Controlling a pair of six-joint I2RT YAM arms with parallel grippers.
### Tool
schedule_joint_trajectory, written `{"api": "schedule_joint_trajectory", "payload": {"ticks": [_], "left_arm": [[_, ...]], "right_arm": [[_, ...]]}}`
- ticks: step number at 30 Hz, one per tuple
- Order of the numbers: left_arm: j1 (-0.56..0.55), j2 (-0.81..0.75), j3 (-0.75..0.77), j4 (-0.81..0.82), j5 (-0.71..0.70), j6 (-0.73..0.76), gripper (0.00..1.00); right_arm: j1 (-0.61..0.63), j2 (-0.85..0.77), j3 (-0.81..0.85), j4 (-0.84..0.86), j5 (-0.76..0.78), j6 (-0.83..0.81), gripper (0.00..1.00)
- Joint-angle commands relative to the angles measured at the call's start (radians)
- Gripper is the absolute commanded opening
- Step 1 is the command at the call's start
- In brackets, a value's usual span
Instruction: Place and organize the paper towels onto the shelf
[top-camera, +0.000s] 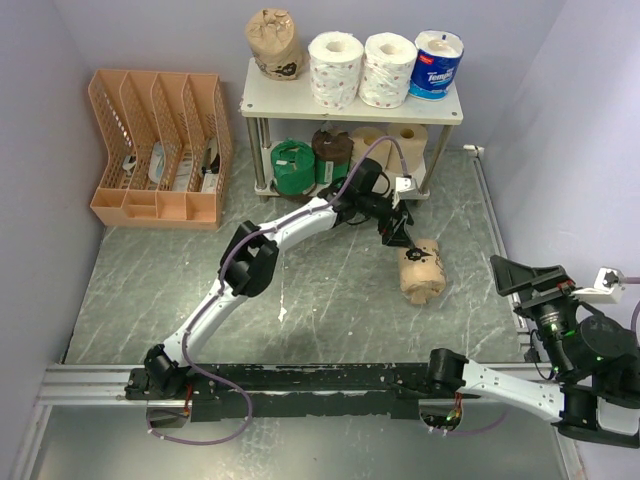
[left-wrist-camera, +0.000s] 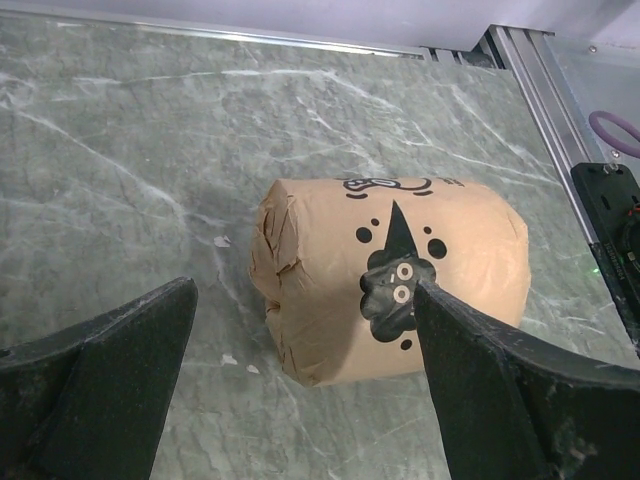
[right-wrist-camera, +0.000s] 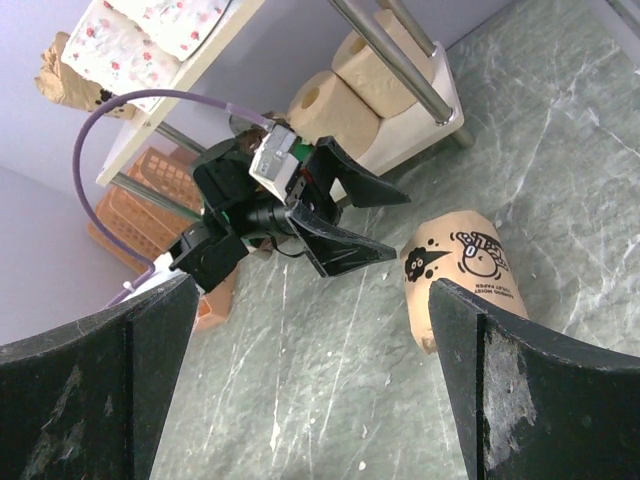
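A kraft-paper-wrapped roll (top-camera: 422, 271) with black cartoon print lies on its side on the grey floor; it also shows in the left wrist view (left-wrist-camera: 390, 275) and the right wrist view (right-wrist-camera: 462, 270). My left gripper (top-camera: 398, 233) is open, just above and behind that roll, empty. My right gripper (top-camera: 530, 278) is open and empty at the right, apart from the roll. The shelf (top-camera: 350, 105) holds a kraft roll (top-camera: 275, 44), two white speckled rolls (top-camera: 334, 68) and a blue-white roll (top-camera: 437, 63) on top; green (top-camera: 292, 165), dark brown (top-camera: 331, 150) and tan rolls (top-camera: 408, 145) sit below.
An orange slotted file organizer (top-camera: 160, 150) stands at the back left. Purple walls close in the left, back and right. A metal rail (top-camera: 300, 380) with the arm bases runs along the near edge; another rail (top-camera: 492, 210) runs along the right side.
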Motion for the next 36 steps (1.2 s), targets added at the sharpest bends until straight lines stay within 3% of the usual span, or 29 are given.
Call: {"api": "schedule_joint_trajectory", "payload": {"ticks": [1, 9, 23, 36], "left_arm": [[-0.007, 0.038, 0.036, 0.072, 0.051, -0.043, 1.00], [-0.007, 0.048, 0.029, 0.084, 0.081, -0.059, 0.97], [-0.007, 0.076, 0.084, -0.097, 0.172, -0.012, 0.92], [-0.021, 0.108, 0.091, -0.259, 0.084, 0.127, 0.93]], "right_arm": [[-0.006, -0.026, -0.003, -0.013, -0.001, -0.020, 1.00], [-0.006, -0.028, 0.002, -0.040, -0.004, -0.009, 1.00], [-0.006, -0.085, -0.038, -0.014, -0.020, -0.020, 1.00], [-0.008, -0.094, -0.022, -0.030, -0.023, -0.035, 1.00]]}}
